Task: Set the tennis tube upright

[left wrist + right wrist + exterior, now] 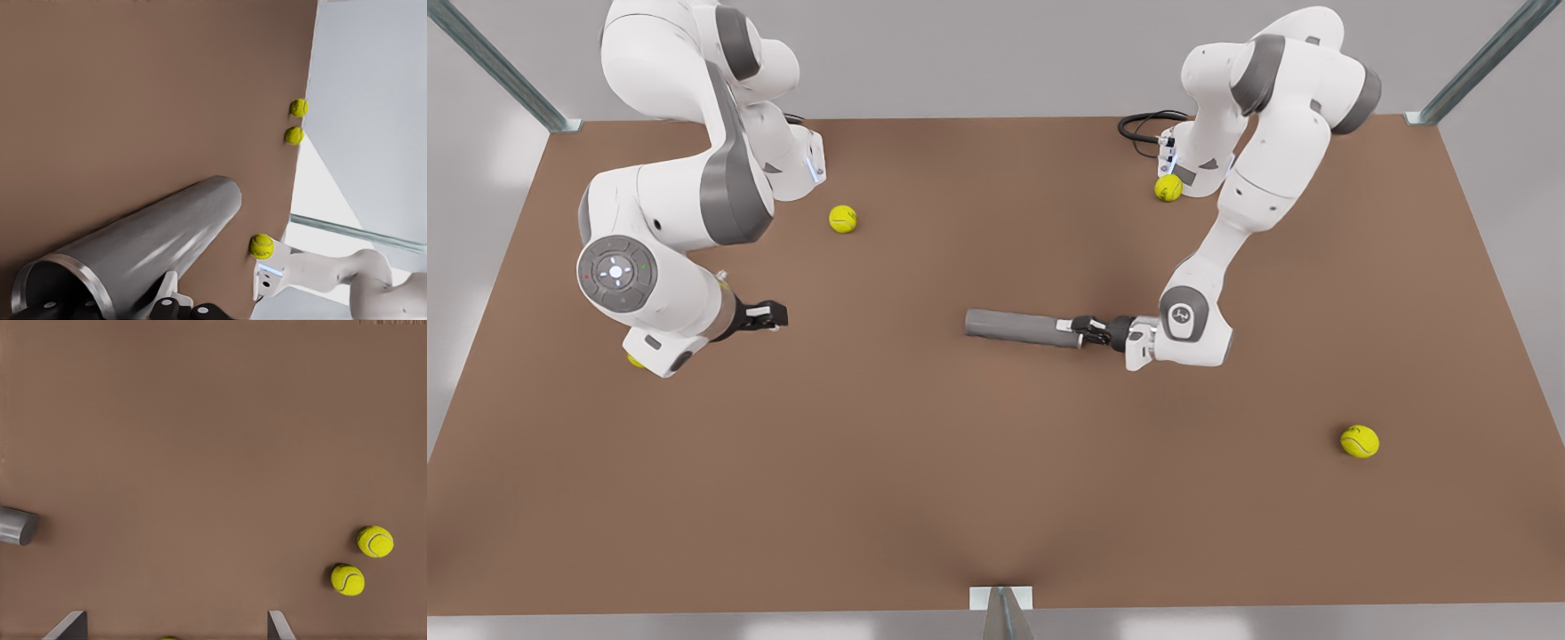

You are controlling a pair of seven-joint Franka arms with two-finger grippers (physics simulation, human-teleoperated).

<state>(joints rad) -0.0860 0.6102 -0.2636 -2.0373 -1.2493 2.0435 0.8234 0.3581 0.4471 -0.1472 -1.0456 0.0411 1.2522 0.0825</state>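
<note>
Tennis tube: the grey tennis tube (pixel 1018 327) was seen lying flat on its side on the brown table (pixel 925 462), near the middle. Its silvery rim end (pixel 80 277) was turned toward the front view's right.
Left end effector: the left end effector (pixel 1083 332) was found at the rim end of the tube, on the front view's right. Its fingers (pixel 167 293) were closed on the tube's rim.
Right end effector: the right end effector (pixel 769 315) was seen on the front view's left, well apart from the tube. Its fingers (pixel 73 625) were spread wide with nothing held, and this arm was waiting.
Balls: yellow-green tennis balls (pixel 842 219) were seen scattered on the table, all away from the tube.
</note>
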